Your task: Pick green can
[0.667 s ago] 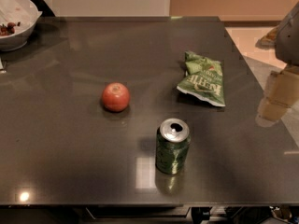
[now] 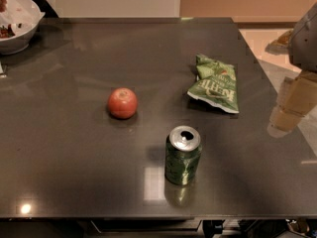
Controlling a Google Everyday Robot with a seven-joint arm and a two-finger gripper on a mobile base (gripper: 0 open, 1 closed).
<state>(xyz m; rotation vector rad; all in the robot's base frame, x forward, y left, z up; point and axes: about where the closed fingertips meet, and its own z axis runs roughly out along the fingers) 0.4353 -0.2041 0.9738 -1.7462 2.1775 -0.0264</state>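
Camera view showed the green can (image 2: 183, 155) upright near the dark table's (image 2: 69, 172) front edge, between the red apple (image 2: 122, 103) and chip bag (image 2: 215, 85), while the gripper (image 2: 289, 109) hung at the right edge, well apart, whether open or closed I could not tell

Arm (image 2: 304, 41) is showing at the far right of the camera view, approx. upper-mid height: just a grey, rounded section, cut off by the frame edge. Directly below it the end effector (image 2: 285, 115) is hanging down, tan/beige in colour, w/ its lower end pointing down & slightly left. It's hovering over the right edge of the table (image 2: 74, 157), raised above the surface, holding nothing & touching nothing.
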